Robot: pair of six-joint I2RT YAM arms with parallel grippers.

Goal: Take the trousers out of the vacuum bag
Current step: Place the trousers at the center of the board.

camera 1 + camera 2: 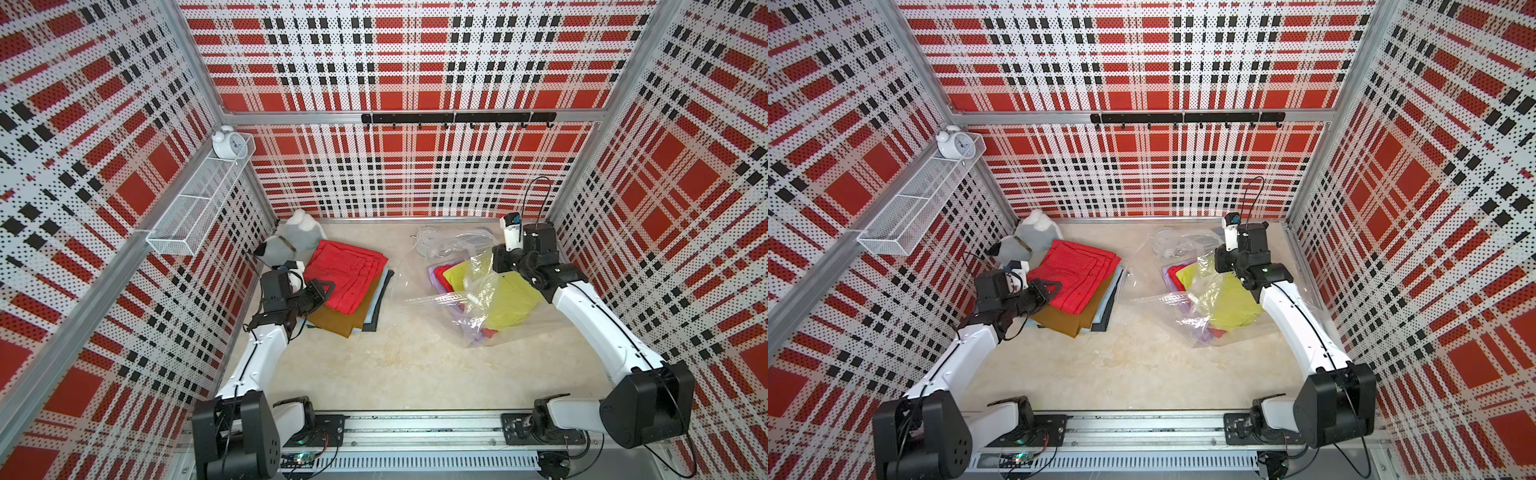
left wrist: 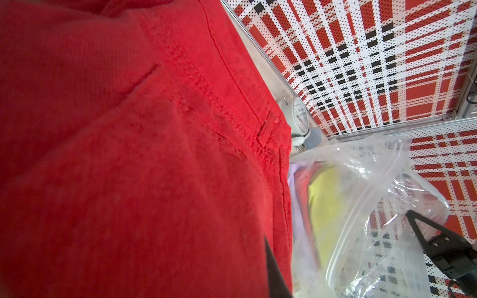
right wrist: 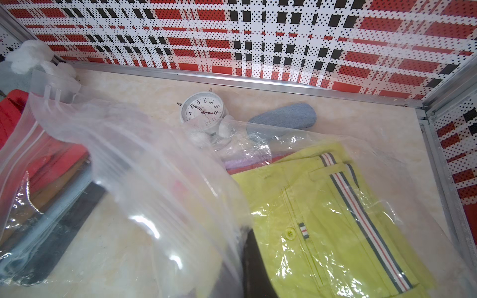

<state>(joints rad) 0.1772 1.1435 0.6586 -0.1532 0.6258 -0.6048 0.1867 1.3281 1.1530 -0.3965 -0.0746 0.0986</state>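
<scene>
Found bag lying at the right of the table, zip strip toward the middle, yellow-green pair uppermost inside, lilac and red edges beneath. Found right gripper closed tight on the bag's upper film, judged to be holding the mouth up to keep the contents reachable. Noted four trousers already out, stacked well apart at the left, clear of the plastic: red pair over brown, blue and black. Noted left gripper at that stack's near edge, jaws partly apart, red cloth against one finger, likely pinched between; judged to be holding the red pair at the drop-off. Rated task part done.
</scene>
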